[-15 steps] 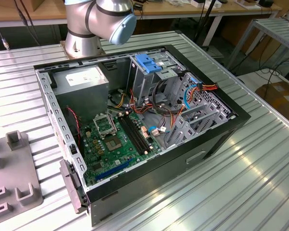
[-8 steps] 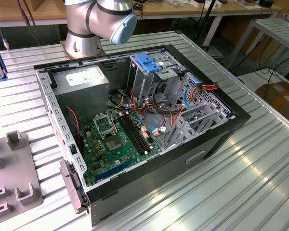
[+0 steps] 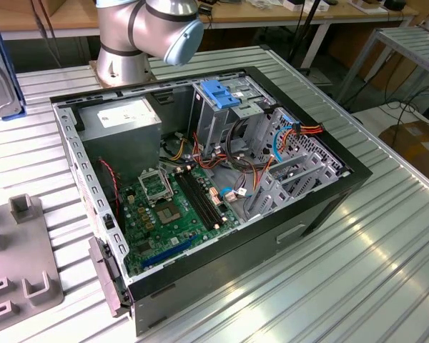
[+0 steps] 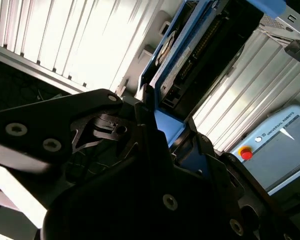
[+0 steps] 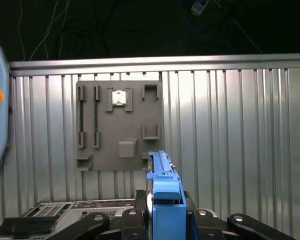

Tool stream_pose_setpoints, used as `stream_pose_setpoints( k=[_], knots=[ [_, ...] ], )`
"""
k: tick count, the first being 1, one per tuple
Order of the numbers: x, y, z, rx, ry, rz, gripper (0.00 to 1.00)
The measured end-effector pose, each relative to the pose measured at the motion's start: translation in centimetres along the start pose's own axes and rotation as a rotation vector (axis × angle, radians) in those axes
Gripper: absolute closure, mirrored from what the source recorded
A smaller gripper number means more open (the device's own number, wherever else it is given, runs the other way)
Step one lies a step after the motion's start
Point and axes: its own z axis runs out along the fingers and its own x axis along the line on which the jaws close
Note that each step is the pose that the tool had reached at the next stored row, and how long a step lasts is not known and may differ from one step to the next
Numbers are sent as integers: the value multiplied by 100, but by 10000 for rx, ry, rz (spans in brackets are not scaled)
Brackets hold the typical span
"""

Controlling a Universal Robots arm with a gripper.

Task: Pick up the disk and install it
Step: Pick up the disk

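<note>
The claw [image 5: 166,207] is squeezed tight on the disk [image 5: 162,175], gripping its blue frame and holding it on its edge, up off the ribbed metal table [image 5: 240,140]. A grey holder plate [image 5: 119,125] lies on the table. The open computer case [image 3: 200,186] sits nearby.

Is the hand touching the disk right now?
Touching. In the second wrist view the hand clamps the disk by its blue frame, with black fingers pressed on both sides. The first wrist view shows the same grip.
</note>
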Motion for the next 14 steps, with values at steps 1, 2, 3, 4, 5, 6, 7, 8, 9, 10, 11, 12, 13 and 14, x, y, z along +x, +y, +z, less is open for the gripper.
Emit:
stream_pose_setpoints(
  k=[1,2,3,4,5,6,7,8,9,10,11,12,13,14],
  knots=[
    [-2,-37,0,0,0,0,63],
    [-2,-56,0,0,0,0,63],
    [-3,-73,0,0,0,-1,63],
    [-4,-96,1,0,0,-1,63],
    [-5,-114,0,0,0,0,63],
    [-5,-132,0,-1,0,-1,63],
    [-6,-152,0,-1,0,-1,63],
    [-7,-172,1,0,0,-1,63],
    [-8,-190,0,-1,0,-1,63],
    [-9,-219,1,0,-1,0,63],
    [-10,-240,1,0,-1,0,63],
    [-11,-276,1,0,0,0,63],
    [-13,-312,1,0,0,0,63],
    [-14,-335,1,0,0,0,63]
  ],
)
